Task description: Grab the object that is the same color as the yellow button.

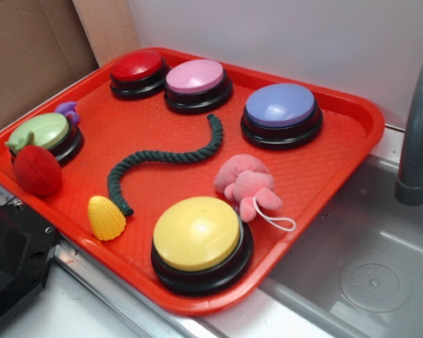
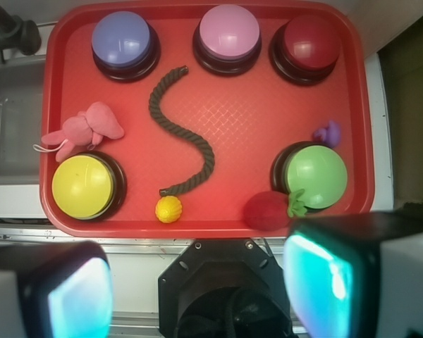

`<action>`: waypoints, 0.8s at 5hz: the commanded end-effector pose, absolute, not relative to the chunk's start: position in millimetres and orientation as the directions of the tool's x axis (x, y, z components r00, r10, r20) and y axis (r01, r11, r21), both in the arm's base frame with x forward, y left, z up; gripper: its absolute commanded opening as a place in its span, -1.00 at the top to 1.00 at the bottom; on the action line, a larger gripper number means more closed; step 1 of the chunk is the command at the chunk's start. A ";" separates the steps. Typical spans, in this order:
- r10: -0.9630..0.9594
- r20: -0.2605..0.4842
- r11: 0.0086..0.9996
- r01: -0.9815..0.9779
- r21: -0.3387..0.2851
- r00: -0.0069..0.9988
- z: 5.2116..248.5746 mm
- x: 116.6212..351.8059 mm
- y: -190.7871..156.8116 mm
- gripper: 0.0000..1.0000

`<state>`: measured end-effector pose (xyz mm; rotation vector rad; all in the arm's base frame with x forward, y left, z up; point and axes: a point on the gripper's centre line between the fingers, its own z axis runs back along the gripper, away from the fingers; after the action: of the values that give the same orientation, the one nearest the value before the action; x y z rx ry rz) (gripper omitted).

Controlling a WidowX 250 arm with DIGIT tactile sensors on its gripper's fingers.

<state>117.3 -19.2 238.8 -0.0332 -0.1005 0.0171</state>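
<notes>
Wrist view: looks straight down on a red tray (image 2: 204,211) from above its near edge.
Hand: the hand (image 2: 197,296) hangs over the pale surface (image 2: 148,264) in front of the tray, its two fingers (image 2: 331,282) spread wide apart with nothing between them.
Corn: the corn (image 2: 168,209) is small, bright yellow and egg-shaped; in the exterior view (image 1: 106,217) its skin shows rows of bumpy kernels and it narrows to a blunt tip.
Corn position: it lies on the tray floor close to the near rim, just beside the end of a dark green rope (image 2: 185,134), between the yellow button and a red strawberry toy (image 2: 268,210).
Yellow button: the yellow button (image 2: 83,185) has a smooth, glossy dome on a black base and is far larger than the corn; it sits in a near corner of the tray.
Neighbours: a pink plush toy (image 2: 84,130) touches the yellow button's far side.
Other buttons: a green button (image 2: 315,176) stands by the strawberry, and blue (image 2: 121,40), pink (image 2: 229,33) and red (image 2: 311,42) buttons line the far edge.
Sink: a grey sink (image 1: 366,267) lies beside the tray.
</notes>
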 end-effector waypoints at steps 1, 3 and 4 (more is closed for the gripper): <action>0.019 0.100 0.999 -0.015 -0.034 0.995 238.8 117.3 -19.2 -1.00; 0.000 0.121 0.998 0.007 -0.060 0.993 183.2 133.3 -43.0 -1.00; -0.008 0.090 0.997 0.014 -0.075 0.996 153.1 137.8 -46.7 -1.00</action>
<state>134.8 -44.9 146.0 -0.0659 -0.0631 0.0019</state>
